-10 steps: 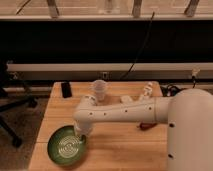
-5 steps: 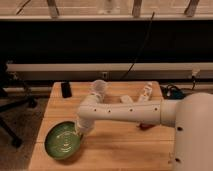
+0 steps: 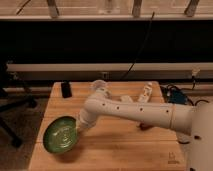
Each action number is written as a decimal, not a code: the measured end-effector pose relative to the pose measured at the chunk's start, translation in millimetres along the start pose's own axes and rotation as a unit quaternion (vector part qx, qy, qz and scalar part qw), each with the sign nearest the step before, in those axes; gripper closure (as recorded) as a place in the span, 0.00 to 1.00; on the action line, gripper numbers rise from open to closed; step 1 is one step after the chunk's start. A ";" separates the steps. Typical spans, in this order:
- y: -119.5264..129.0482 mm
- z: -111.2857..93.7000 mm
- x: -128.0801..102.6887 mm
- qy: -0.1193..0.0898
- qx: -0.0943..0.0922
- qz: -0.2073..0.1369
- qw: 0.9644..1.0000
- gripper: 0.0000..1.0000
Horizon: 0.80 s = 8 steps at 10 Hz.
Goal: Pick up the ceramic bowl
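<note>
The green ceramic bowl [image 3: 60, 135], wide and shallow with pale rings inside, is at the front left of the wooden table [image 3: 125, 150]. It is tilted and held a little above the tabletop, with its shadow under it. My gripper [image 3: 80, 126], at the end of the white arm [image 3: 130, 111] that reaches in from the right, is shut on the bowl's right rim.
A small black object [image 3: 65, 89] lies at the table's back left. A clear plastic cup [image 3: 98, 86] stands at the back middle, and a white item [image 3: 145, 92] at the back right. Cables [image 3: 176, 93] lie on the floor beyond the right edge. A chair base [image 3: 11, 116] stands on the floor to the left.
The bowl has moved up and slightly left with my gripper, rising off the table and tilting. The arm has swung along with it.
</note>
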 end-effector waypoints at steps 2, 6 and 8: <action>-7.0 -12.2 1.6 0.011 0.017 -0.009 1.000 1.00; -25.4 -37.0 3.7 0.021 0.032 -0.028 0.999 1.00; -19.1 -28.7 4.0 0.018 0.026 -0.022 0.999 1.00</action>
